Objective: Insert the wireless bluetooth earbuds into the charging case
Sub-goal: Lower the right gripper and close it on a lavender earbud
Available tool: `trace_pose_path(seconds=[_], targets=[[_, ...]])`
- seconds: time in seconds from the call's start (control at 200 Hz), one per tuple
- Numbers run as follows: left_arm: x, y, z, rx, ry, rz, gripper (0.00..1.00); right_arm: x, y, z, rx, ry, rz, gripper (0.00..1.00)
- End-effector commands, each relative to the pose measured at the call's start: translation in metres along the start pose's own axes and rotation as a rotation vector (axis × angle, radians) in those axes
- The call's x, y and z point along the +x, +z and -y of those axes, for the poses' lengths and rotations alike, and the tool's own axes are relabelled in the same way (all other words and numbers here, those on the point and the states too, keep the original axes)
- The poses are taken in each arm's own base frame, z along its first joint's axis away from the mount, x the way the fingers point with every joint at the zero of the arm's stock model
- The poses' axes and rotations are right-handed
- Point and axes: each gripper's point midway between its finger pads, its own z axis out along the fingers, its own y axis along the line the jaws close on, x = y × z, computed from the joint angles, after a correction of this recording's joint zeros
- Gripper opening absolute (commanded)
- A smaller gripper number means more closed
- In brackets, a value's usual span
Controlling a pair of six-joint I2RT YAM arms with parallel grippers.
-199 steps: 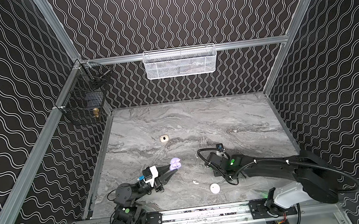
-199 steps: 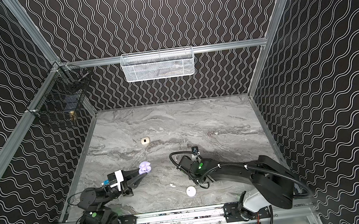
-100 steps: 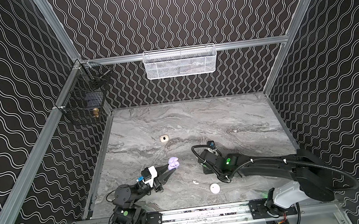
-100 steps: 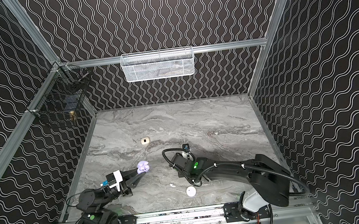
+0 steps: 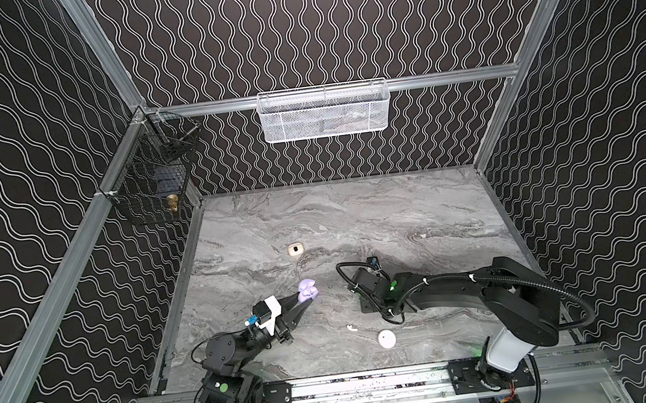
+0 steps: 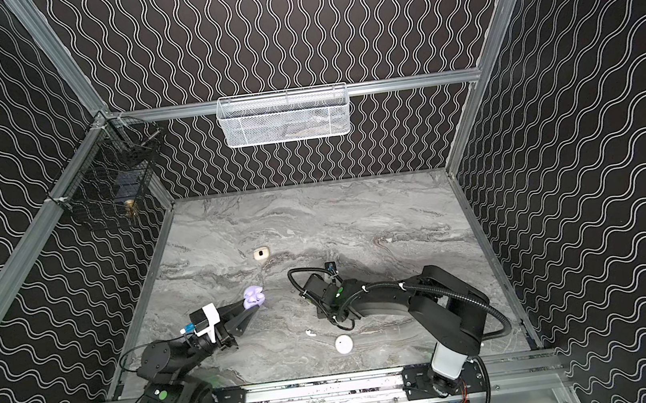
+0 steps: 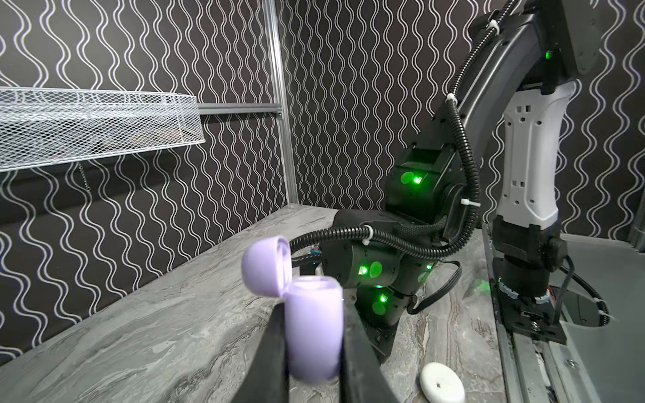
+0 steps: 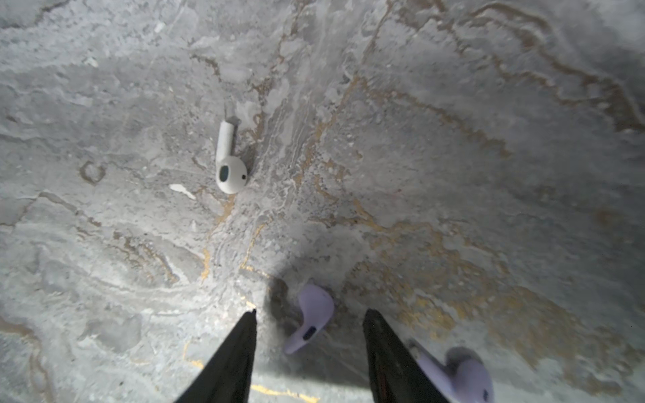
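So the left gripper [image 5: 306, 301] is clamped tight on the purple case [image 7: 312, 324], one finger on each side of its body. It holds the case upright above the table [image 5: 398, 210], and the lid [image 7: 265, 265] is flipped open and leaning back. The right gripper [image 8: 309, 312] is low over the marble with its jaws partly apart, not gripping anything. A purple earbud [image 8: 316, 303] lies flat on the table right in the gap between the tips, and as far as I can tell neither finger touches it. A second purple earbud [image 8: 464, 377] sits just outside one finger, partly hidden behind it and a bit blurry. A white earbud [image 8: 228, 164] lies on its own further out on the table. In both top views it's near the front edge, close to a round white case [image 5: 387, 338]. A little cream case [image 5: 296, 249] sits well back, apart from both arms.
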Motion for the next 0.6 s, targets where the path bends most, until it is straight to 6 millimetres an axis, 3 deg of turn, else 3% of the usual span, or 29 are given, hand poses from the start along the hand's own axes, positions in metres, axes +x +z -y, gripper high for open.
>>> trace_pose_path(seconds=[0.0,0.255,0.596], targets=[[-0.003,0.0,-0.003,-0.018,0.023,0.003,0.0,-0.003,0.003,-0.01,-0.034,0.005,-0.008,0.5],[-0.002,0.002,-0.003,-0.011,0.017,-0.007,0.0,-0.002,0.009,-0.018,-0.031,-0.019,-0.036,0.42],[-0.005,0.0,-0.003,-0.016,0.023,0.003,0.0,-0.001,0.007,-0.003,0.051,-0.035,-0.037,0.39]])
